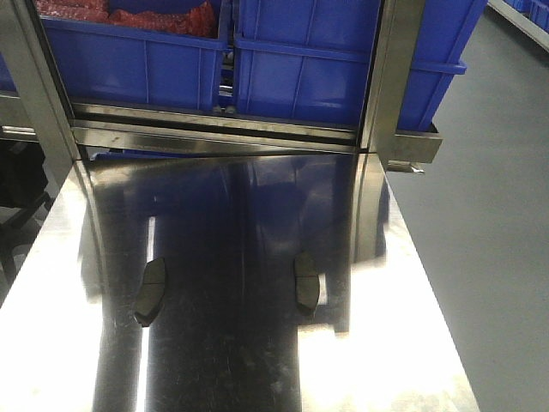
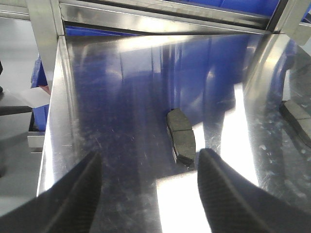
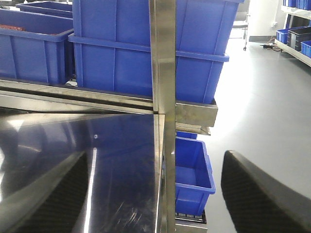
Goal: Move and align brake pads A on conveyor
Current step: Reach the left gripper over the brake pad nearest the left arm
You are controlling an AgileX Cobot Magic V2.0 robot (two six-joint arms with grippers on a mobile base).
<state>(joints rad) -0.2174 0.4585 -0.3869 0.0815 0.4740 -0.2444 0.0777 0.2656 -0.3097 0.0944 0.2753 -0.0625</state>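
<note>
Two dark-grey curved brake pads lie flat on a shiny steel table, the left pad and the right pad about two hands' widths apart. In the left wrist view the left pad lies just ahead of my left gripper, near its right finger. That gripper is open and empty. The other pad shows at that view's right edge. My right gripper is open and empty, straddling the table's right edge with no pad in sight. The steel table is the conveyor.
Blue plastic crates stand on a rack behind the table, one holding red parts. Steel uprights frame the far corners. A blue bin sits low beside the right edge, with grey floor beyond.
</note>
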